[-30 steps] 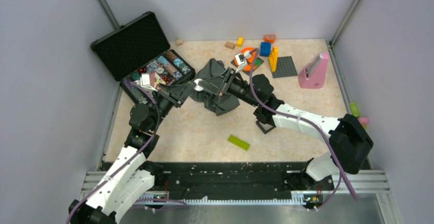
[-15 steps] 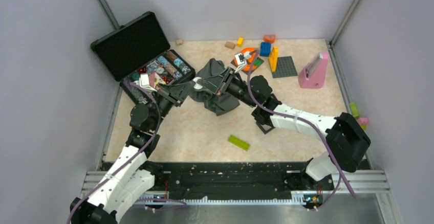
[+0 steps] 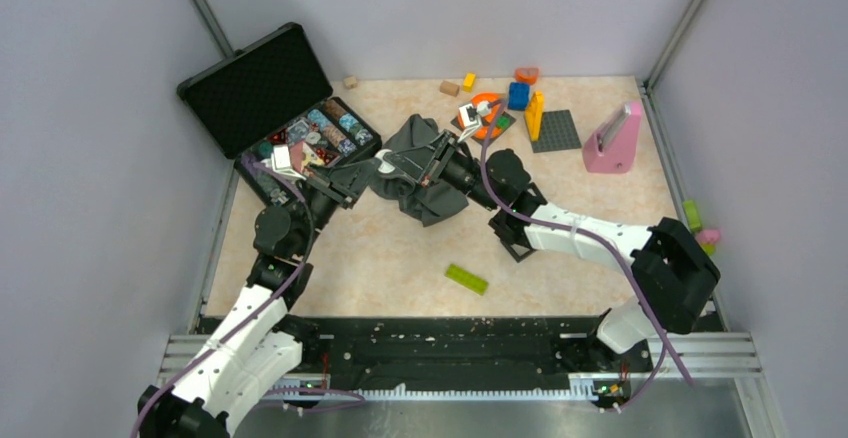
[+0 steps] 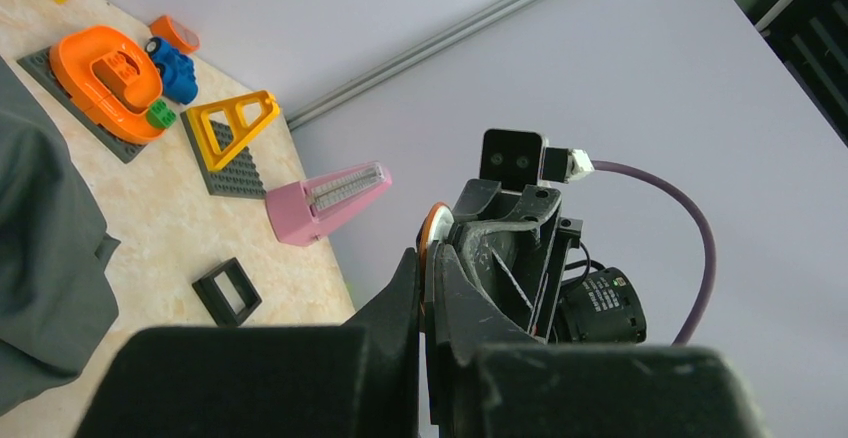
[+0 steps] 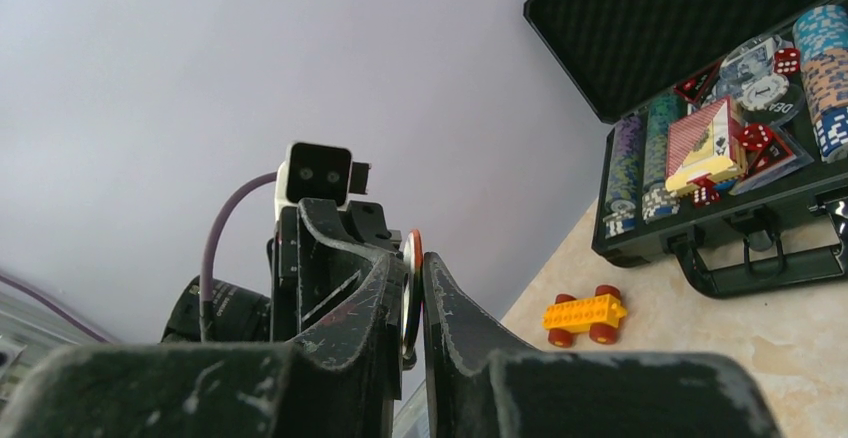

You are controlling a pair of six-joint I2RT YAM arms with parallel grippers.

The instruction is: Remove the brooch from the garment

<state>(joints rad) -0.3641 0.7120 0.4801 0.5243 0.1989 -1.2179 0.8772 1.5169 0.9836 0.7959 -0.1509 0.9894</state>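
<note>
Dark grey and thin, a crumpled soft T-shirt (image 3: 432, 203) lies near the middle of the beige stone-patterned table (image 3: 350, 258), and the two black grippers meet nose to nose over its left edge. Between them is the tiny round brooch (image 4: 432, 230), a thin pale disc with an orange rim. The left gripper (image 4: 425, 270) has its fingers pressed together on one edge of it, and the right gripper (image 5: 412, 288) pinches the opposite edge, with only the disc's thickness between its fingers. From above, the fingers cover most of the brooch and the right arm lies across the middle of the T-shirt, so I cannot tell whether the brooch touches the cloth. Just left of the T-shirt stands an open black hard-shell case (image 3: 255, 83) filled with poker chips, cards and red dice. Behind the T-shirt sits an orange curved toy (image 3: 487, 108) on a dark baseplate, with a blue brick (image 3: 518, 95) and a yellow triangular frame (image 3: 535, 115) beside it. A pink metronome-shaped piece (image 3: 612, 138) stands well apart on the right. A black square frame (image 3: 517, 248) lies partly under the right arm, and a green flat brick (image 3: 466, 278) lies on bare table nearer the bases.
</note>
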